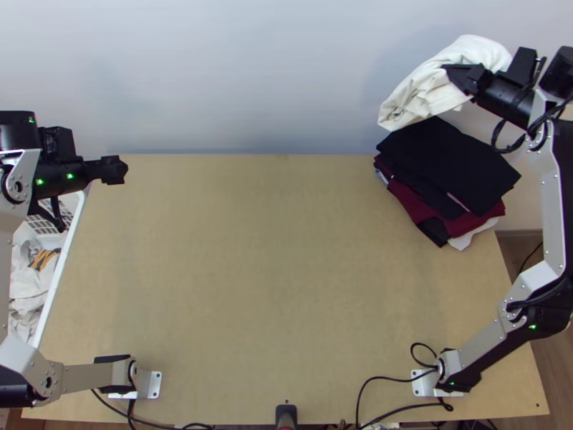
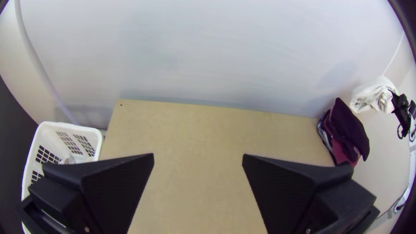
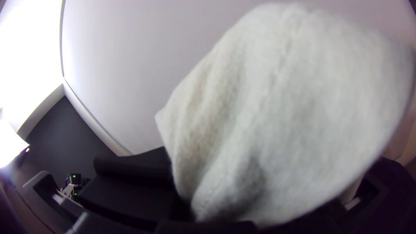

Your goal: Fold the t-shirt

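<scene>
White t-shirt (image 1: pixel 422 86) is held bunched & hanging at tabletop's (image 1: pixel 272 251) far R corner, by the far edge of the stack; contact w/ stack can't be told. It's gripped by R claw (image 1: pixel 460 76), closed on the cloth; exact gap is hidden by fabric. Stack of folded clothes (image 1: pixel 448 168) is topped w/ black, w/ maroon & white layers below. L claw (image 1: pixel 116 170) is held over tabletop's far L corner, spread wide, nothing gripped. White laundry basket (image 2: pixel 71 126) is set beside tabletop's L edge, w/ light-coloured clothes (image 1: pixel 27 294) inside.
</scene>
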`<state>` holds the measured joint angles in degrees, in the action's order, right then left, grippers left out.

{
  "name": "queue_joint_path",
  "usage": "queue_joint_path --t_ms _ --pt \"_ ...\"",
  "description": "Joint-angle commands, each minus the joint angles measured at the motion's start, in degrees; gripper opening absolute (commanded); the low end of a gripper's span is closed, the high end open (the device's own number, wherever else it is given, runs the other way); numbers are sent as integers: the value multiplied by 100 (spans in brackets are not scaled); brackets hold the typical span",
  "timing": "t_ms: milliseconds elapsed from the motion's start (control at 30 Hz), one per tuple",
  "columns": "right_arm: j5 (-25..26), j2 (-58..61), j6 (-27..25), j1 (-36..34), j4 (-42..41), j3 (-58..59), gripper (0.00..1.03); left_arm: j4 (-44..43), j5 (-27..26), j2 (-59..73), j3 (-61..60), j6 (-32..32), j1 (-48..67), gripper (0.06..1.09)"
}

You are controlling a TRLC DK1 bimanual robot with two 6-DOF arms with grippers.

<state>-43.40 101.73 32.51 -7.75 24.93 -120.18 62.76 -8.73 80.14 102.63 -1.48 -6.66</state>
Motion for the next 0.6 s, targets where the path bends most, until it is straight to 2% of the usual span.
queue_joint_path --t_ms 0,467,567 --pt "-143 163 -70 -139 -234 -76 3 113 12 -156 -24 -72 50 105" --pt "-195 1042 -201 -544 -234 188 3 122 12 -165 -24 -107 77 105" --pt "-187 1006 -395 -640 -5 249 3 96 12 -156 -24 -107 77 105"
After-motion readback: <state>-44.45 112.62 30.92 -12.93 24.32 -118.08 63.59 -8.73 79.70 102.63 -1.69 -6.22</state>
